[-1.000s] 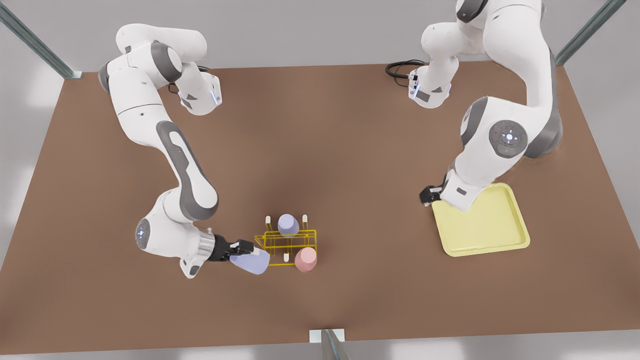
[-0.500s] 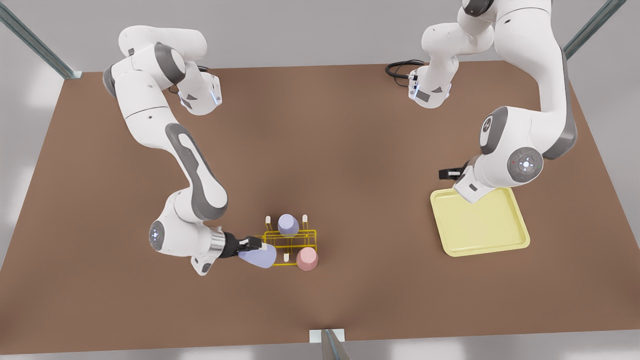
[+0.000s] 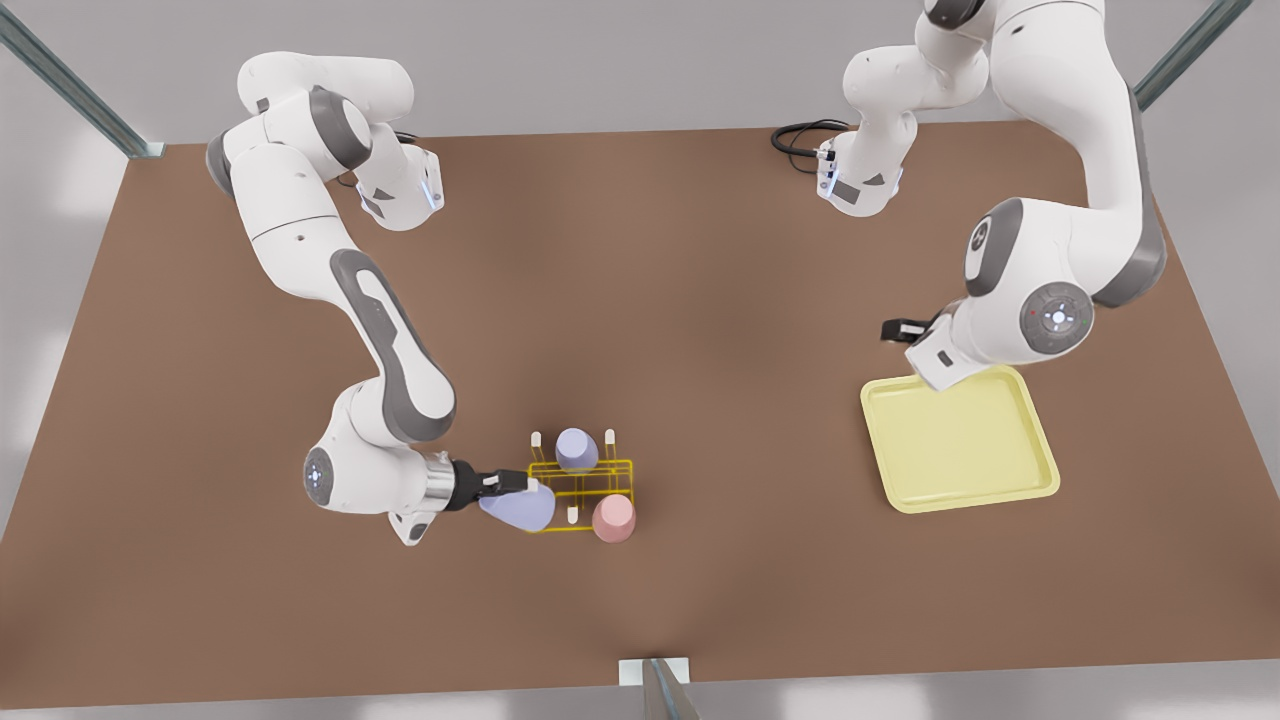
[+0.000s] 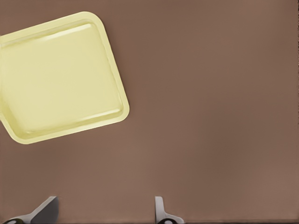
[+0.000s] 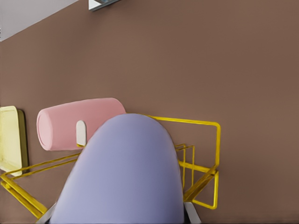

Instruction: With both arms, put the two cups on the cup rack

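On a brown surface [image 3: 640,300] edged by metal frame struts, the right end effector [image 3: 505,487] is clamped on a tilted lavender cup [image 3: 518,507] at the yellow cup rack [image 3: 590,480], where a pink cup [image 3: 613,518] and a second lavender cup [image 3: 577,449] already sit. The left end effector [image 3: 900,329] hovers with fingers apart just beyond the pale-yellow tray [image 3: 958,440].

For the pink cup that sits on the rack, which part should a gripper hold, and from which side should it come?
Probably best to hold the pink cup across its tapered side wall, near the closed upper end, coming from above. It sits upside down on a peg at the cup rack corner, so the wires and the lavender cup in the right gripper crowd its sides.
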`<state>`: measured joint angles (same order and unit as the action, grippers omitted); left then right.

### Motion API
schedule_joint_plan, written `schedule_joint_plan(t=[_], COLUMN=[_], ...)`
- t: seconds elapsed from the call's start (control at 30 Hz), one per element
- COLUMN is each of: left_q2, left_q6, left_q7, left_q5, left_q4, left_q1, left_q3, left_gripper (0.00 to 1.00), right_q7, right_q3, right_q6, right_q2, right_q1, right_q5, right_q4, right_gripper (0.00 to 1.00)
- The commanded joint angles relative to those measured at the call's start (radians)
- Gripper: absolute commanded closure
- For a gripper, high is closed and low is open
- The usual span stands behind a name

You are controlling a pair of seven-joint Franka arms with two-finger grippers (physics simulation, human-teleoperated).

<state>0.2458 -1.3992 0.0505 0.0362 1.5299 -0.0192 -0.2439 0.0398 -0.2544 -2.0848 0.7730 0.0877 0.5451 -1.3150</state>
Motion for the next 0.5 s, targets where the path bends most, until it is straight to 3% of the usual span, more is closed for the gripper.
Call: schedule_joint_plan(t=[0.0, 0.23, 0.4, 0.43, 0.47], left_q2=[-0.003, -0.008, 0.006, 0.007, 0.009], left_q6=[0.088, 0.091, 0.123, 0.123, 0.124], left_q7=[-0.095, -0.064, -0.074, -0.074, -0.074], left_q5=[0.002, 0.001, -0.002, -0.002, -0.006], left_q4=[-0.004, -0.004, -0.165, -0.18, -0.197], left_q1=[0.004, 0.004, 0.005, 0.002, 0.002], left_q3=[-0.003, -0.015, -0.011, -0.009, -0.006], left_gripper=[0.0, 0.0, 0.0, 0.0, 0.0], right_q7=[-0.023, -0.02, -0.028, -0.032, -0.032], right_q3=[0.0, 0.0, 0.014, 0.061, 0.066], right_q6=[0.042, 0.06, 0.163, 0.21, 0.269], right_q2=[-0.001, -0.004, -0.014, -0.038, -0.07], right_q1=[0.0, -0.008, -0.017, -0.023, -0.029], right_q5=[0.044, 0.049, 0.038, -0.063, -0.345], right_q4=[0.0, 0.003, 0.043, 0.049, 0.052], right_gripper=[0.0, 0.0, 0.0, 0.0, 0.0])
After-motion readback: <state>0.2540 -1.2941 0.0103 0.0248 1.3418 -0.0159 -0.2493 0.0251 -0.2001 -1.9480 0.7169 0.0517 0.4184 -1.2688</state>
